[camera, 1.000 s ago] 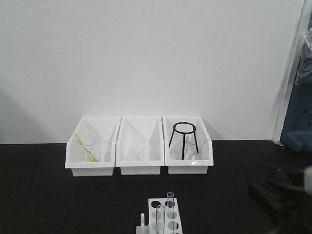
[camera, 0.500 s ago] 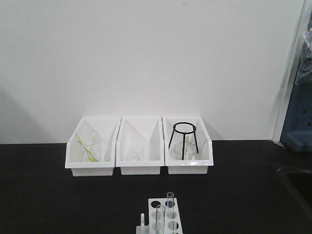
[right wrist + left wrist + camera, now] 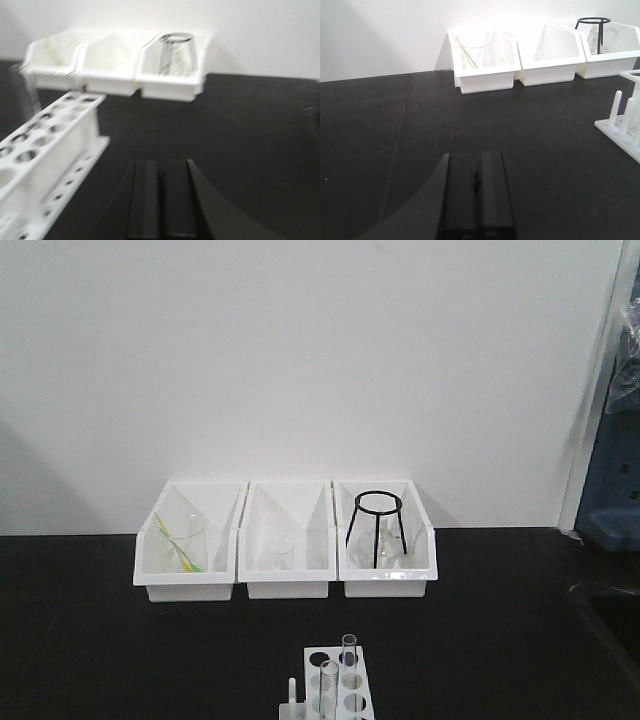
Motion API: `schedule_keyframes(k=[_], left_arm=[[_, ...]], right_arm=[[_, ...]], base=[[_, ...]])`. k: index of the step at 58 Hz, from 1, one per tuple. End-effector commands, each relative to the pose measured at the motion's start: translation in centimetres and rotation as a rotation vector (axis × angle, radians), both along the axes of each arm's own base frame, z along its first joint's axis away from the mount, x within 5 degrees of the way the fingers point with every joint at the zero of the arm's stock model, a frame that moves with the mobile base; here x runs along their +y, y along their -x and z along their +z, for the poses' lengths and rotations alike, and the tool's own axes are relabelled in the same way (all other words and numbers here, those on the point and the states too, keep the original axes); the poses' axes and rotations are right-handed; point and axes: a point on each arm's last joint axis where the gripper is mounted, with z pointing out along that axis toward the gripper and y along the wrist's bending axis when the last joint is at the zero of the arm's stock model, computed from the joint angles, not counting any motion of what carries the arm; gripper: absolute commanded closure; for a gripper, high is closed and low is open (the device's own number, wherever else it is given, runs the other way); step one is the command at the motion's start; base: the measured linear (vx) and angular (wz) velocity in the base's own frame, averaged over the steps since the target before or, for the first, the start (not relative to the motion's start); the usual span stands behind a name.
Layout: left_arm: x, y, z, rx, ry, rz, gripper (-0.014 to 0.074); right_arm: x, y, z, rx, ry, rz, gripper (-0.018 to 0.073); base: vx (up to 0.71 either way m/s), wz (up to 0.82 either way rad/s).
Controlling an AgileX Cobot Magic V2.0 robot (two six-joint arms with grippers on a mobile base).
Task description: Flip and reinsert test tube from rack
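Two test tubes upright in one rack, three bins behind

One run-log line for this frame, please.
left hand shut, empty | right hand shut, empty | two tubes upright in rack | neither hand at rack

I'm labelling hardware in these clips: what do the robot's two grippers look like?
Both look alike: the left gripper and the right gripper each show two flat, matte black rectangular fingers. No cables, markings or colour accents show. The right wrist view is blurred, hiding fine detail.
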Motion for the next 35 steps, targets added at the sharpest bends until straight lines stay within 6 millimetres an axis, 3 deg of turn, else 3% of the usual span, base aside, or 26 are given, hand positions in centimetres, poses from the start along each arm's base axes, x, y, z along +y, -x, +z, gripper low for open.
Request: schedule_keyframes(k=[1,10,35], left_arm=[[-0.1,0.0,0.9,-0.089,0.021,-0.013,0.0602],[-0.1,0.0,0.9,-0.089,0.021,-0.013,0.0602],[-0.1,0.0,0.9,-0.087,0.021,-0.013,0.0602]], right_arm=[[-0.7,0.6,0.9,-0.137,-0.049,-0.081,0.057],[-1.5,2.0,-0.5,-0.2,-0.097,-0.18,0.057],[-1.5,1.9,-0.7,-0.179,-0.081,-0.19,0.057]], base=[[0.0,0.0],[0.0,0.0],[0.0,0.0]])
